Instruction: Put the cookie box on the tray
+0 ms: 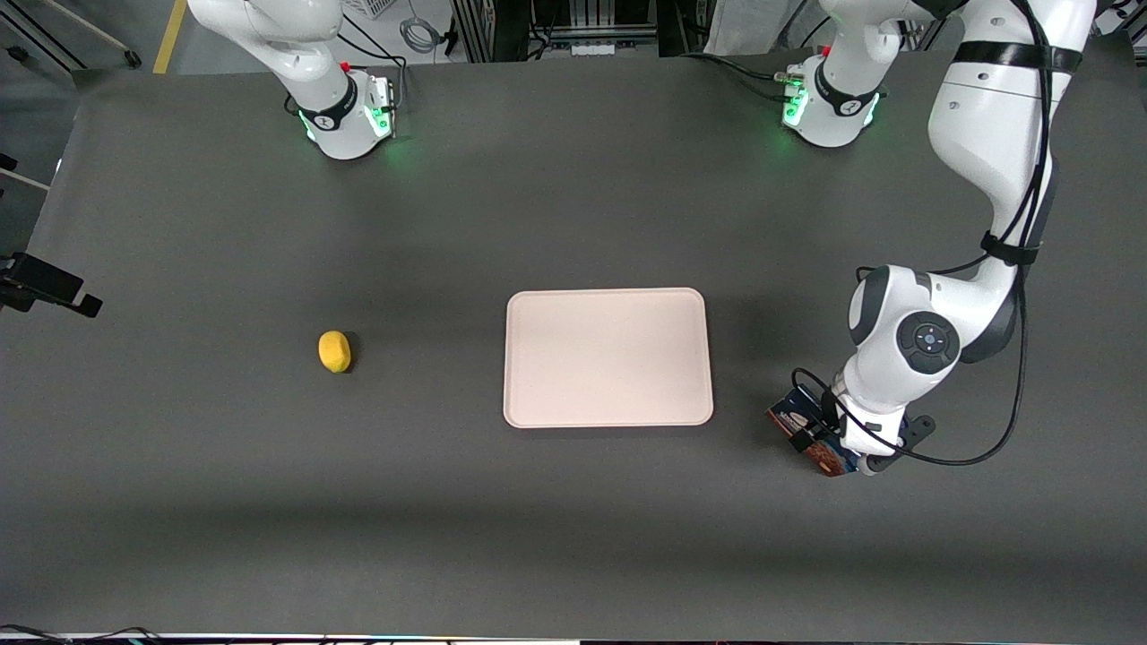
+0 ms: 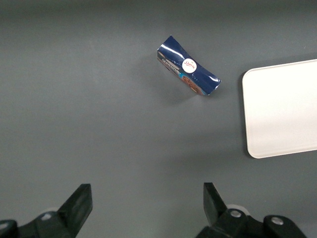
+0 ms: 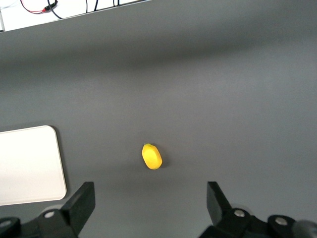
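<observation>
Hovering gripper [image 2: 147,203] above cookie box [image 2: 188,72], tray [image 2: 280,109] beside

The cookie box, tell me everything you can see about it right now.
The cookie box is a small, narrow dark-blue carton, seemingly printed cardboard, with brown cookie pictures on its side and a round white-and-red logo on its upper face. It lies flat on the dark table, skewed to the tray's edge, beside the tray toward the working arm's end, apart from it. Nothing grips it: the hand hovers above it, fingers open, the arm partly covering it in the front view.
</observation>
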Controlling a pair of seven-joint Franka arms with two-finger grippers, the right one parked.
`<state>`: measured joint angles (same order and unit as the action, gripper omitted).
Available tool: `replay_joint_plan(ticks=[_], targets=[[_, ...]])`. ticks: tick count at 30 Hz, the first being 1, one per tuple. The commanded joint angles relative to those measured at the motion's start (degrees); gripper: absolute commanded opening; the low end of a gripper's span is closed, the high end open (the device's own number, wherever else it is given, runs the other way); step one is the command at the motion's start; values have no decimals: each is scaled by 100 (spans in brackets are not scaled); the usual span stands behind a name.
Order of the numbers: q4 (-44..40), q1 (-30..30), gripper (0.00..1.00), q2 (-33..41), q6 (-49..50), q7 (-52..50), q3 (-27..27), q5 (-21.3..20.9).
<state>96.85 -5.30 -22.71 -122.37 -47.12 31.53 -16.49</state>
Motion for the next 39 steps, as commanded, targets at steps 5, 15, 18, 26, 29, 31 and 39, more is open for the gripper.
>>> replay_joint_plan(ticks=[5, 15, 18, 26, 29, 31, 39], targets=[[519, 3, 5, -322, -489, -754, 55, -900], [537, -111, 6, -726, -577, -1027, 64, -1145], [528, -164, 6, -849, -595, -1237, 73, -1260], [546, -138, 8, -1122, -1043, -1264, 81, -1497], [546, -111, 7, -1201, -1096, -1273, 81, -1743], [537, -102, 7, -1210, -1096, -1282, 81, -1814], [546, -94, 12, -1236, -1096, -1282, 81, -1823]])
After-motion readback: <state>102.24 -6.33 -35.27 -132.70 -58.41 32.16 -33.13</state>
